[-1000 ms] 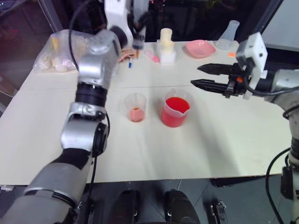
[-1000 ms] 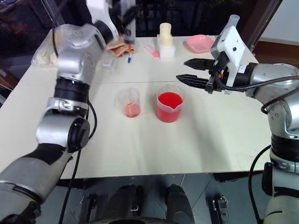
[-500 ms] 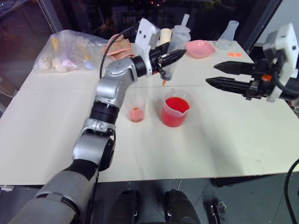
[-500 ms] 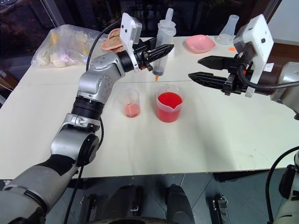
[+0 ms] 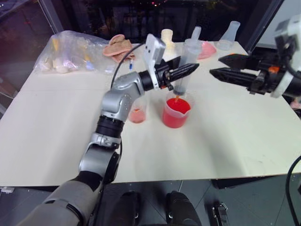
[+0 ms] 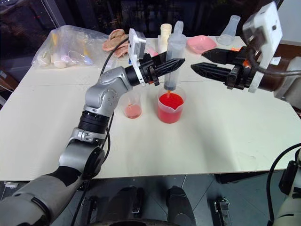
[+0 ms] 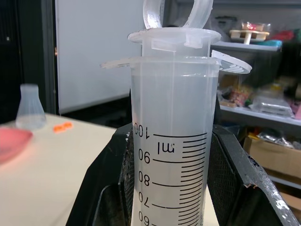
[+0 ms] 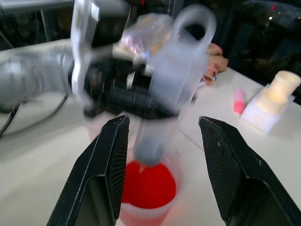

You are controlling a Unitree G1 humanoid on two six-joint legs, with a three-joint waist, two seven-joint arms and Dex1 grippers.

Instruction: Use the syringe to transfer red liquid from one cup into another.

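Left eye view: the left hand is clamped on the barrel of the syringe, which stands upright with its orange tip down over the mouth of the spouted beaker. The beaker sits near the middle of the counter and holds red liquid. Just beside it, toward the robot's left, the smaller cup is partly hidden behind the left arm, with a shallow pinkish pool at its bottom. The right hand hangs above the counter on the right, fingers parted with nothing between them, pointing at the syringe.

Right eye view: a pink dish and a clear conical flask stand at the far edge; a plastic bag lies at the far left corner.

Left wrist view: the black fingers press both sides of the graduated barrel, whose plunger is pushed in.

Right wrist view: the spread fingers frame the syringe hanging over the red beaker
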